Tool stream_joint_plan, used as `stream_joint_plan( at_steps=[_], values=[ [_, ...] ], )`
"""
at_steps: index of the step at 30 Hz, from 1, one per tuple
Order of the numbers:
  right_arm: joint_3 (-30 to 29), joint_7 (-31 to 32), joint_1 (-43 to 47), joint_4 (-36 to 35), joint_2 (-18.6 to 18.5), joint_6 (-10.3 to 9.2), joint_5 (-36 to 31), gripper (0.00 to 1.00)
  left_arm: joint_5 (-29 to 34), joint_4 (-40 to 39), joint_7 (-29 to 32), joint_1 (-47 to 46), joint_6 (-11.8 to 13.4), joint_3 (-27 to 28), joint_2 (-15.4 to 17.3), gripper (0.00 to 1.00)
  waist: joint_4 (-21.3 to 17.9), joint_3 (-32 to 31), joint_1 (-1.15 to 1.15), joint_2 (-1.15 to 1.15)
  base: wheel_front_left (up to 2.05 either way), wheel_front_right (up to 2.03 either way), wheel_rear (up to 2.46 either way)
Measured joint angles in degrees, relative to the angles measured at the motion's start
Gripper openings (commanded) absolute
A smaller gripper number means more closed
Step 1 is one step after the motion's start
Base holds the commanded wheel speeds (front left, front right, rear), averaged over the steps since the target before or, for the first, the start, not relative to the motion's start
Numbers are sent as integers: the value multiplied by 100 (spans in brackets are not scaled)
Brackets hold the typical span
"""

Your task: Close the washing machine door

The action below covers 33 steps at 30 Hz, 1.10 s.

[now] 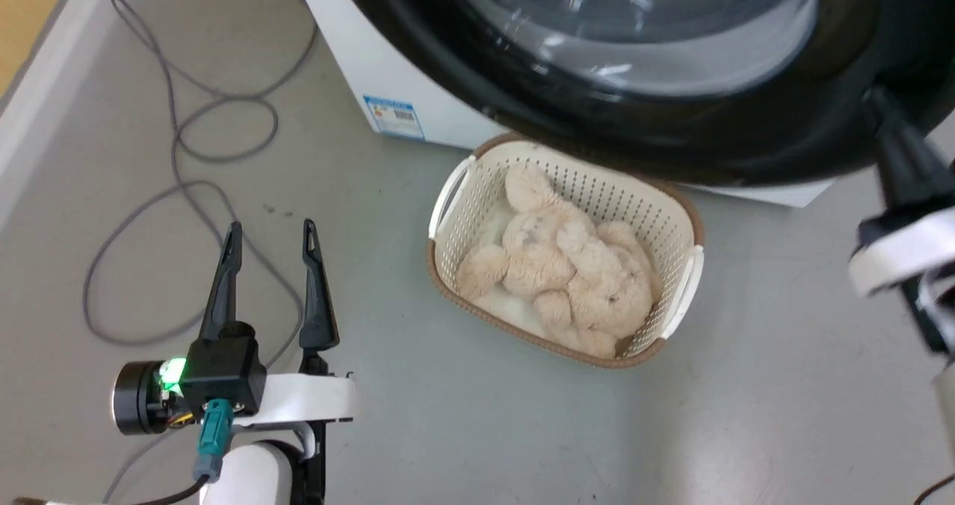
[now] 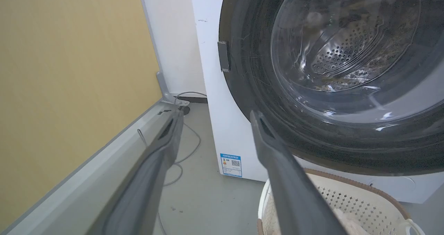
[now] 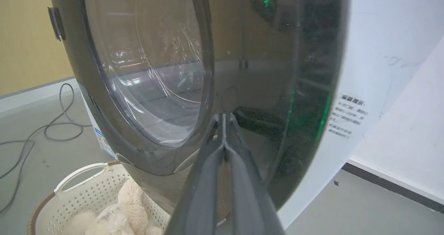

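1. The washing machine door (image 1: 597, 124), a large round black door with a glossy outer face, has a clear bulging glass window (image 1: 634, 35) at its centre. In the left wrist view the perforated steel drum shows through the glass.
2. The door (image 3: 263, 72) stands out at an angle from the front of the big white front-loading washing machine (image 1: 351, 50), not flush with it. A small grey tab (image 2: 223, 56) sits on its hinge edge, towards the robot's left.
3. The right gripper (image 3: 223, 116) has its two dark fingers pressed together with nothing between them. The tips are at the glossy outer face, beside the window; they look to be touching it.
4. The left gripper (image 1: 272, 227) hangs low over the grey floor (image 1: 485, 430), well apart from the door, its fingers spread and holding nothing.
5. The door's lower rim overhangs the far edge of a white perforated plastic basket (image 1: 448, 199) with a brown rim. The basket stands on the floor just before the machine.
6. A cream plush toy (image 1: 567, 266) lies inside the basket.
7. A grey cable (image 1: 179, 117) loops across the floor to the left, near the left gripper.
8. Further left, a pale grey skirting (image 2: 104, 169) runs under a yellow wall (image 2: 69, 72).
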Motion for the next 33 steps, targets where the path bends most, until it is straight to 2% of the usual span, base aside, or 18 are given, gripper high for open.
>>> stream_joint_plan(
  at_steps=[13,23,28,33],
  values=[
    [-283,-1,-1276,1013,-346,0,-307,0,-71,-24,0,-218,101,-149,-10,100,112,393,0,0,0,0,0],
    [-475,0,-1534,1256,-280,2,-591,0,-135,-9,0,-303,135,-158,-13,100,133,435,0,0,0,0,0],
    [-604,0,-1428,996,-76,-1,-625,0,-143,43,-1,-292,153,-110,-18,100,77,255,0,0,0,0,0],
    [-872,-1,-954,35,210,-2,-625,0,-96,119,0,-159,136,-15,-18,100,-54,-44,0,0,0,0,0]
  ],
)
